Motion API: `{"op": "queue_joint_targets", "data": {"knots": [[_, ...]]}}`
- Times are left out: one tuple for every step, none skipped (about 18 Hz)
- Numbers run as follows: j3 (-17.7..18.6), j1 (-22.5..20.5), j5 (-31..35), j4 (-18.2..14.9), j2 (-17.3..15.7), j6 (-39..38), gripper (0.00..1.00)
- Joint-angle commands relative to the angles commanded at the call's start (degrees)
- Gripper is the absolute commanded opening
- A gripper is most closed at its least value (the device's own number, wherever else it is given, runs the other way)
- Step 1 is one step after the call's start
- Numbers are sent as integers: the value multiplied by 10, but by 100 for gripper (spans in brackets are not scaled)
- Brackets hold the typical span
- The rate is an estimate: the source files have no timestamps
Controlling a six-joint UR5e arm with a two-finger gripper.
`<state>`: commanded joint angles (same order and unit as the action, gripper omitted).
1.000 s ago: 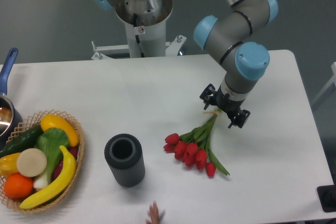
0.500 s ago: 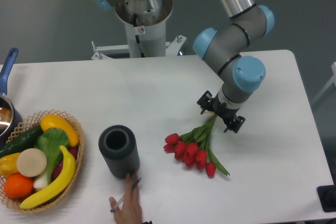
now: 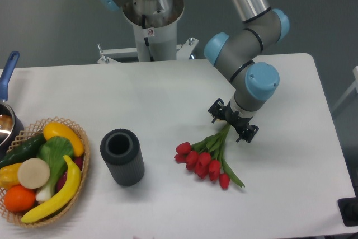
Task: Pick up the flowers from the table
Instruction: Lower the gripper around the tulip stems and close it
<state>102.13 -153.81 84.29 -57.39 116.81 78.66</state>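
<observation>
The flowers (image 3: 205, 159), a bunch of red tulips with green stems, lie flat on the white table (image 3: 168, 93) right of centre, heads pointing to the lower left. My gripper (image 3: 232, 121) is lowered over the upper stem ends, one finger on each side of them. Its jaws stand apart, so it looks open around the stems, and the wrist hides the stem tips.
A dark ribbed cylinder (image 3: 122, 156) stands upright left of the flowers. A wicker basket of fruit and vegetables (image 3: 42, 169) sits at the front left edge, with a blue-handled pot (image 3: 6, 104) behind it. The robot base (image 3: 151, 20) stands at the table's back.
My gripper has shifted slightly left and lower over the stems. A hand came in at the front, pushed the dark cylinder to the left, and has withdrawn. The flowers have not moved.
</observation>
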Motion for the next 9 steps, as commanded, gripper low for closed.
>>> {"op": "queue_joint_targets", "data": {"knots": [[0,3,0,0,1,0,99],[0,6,0,0,0,0,97],[1,7,0,0,0,-2,93],[1,7,0,0,0,-8,88],[1,7,0,0,0,-11,82],[1,7,0,0,0,-11,76],[1,7,0,0,-1,-11,70],[1,7,0,0,0,-11,64],[1,7,0,0,-1,-11,58]]}}
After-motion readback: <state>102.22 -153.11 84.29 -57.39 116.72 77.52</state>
